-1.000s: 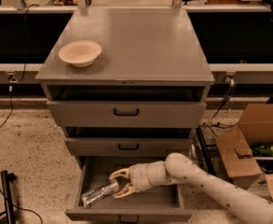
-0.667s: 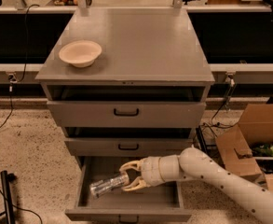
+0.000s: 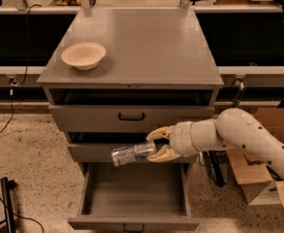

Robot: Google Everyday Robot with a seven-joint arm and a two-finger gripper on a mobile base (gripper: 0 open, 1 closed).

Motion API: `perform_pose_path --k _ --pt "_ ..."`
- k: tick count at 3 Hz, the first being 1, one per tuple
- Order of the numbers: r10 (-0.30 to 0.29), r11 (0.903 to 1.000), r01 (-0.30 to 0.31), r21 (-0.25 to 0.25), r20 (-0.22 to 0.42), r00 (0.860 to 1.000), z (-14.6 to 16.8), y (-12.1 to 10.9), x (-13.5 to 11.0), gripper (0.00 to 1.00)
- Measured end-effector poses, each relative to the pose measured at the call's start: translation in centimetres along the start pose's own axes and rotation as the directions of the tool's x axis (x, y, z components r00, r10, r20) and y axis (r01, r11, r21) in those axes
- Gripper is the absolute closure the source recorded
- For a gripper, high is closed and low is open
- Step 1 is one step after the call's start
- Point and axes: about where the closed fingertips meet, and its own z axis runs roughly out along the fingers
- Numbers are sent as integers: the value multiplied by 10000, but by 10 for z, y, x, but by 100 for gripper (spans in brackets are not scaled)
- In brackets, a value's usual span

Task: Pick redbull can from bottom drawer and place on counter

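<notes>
Camera view: end effector (image 3: 154, 145) clamps slim silvery redbull can (image 3: 130, 155) sideways above bottom drawer (image 3: 132, 194).

Warm, dimmish light; tool (image 3: 152, 147) above drawer (image 3: 132, 222)

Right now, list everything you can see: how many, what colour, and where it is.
redbull can: one, silvery, lying sideways in the gripper, above the open bottom drawer
bottom drawer: one, grey, pulled open, lowest of three
counter: one, grey, top of the cabinet
bowl: one, cream, on the counter near its left edge as seen
upper drawers: two, grey, above the bottom drawer
cardboard box: one, brown, on the floor right of the cabinet
cable: one, black, on the floor at left
arm: one, white, reaching in from the right
gripper: one, cream, closed on the can in front of the middle drawer
</notes>
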Motion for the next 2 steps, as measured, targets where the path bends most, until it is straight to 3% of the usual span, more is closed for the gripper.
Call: perform_pose_path --k 1,2 --pt "4 10000 -4 -21 16 10000 1 1 1 100" --pt "-347 9994 347 -26 -72 9994 -5 -4 -11 100"
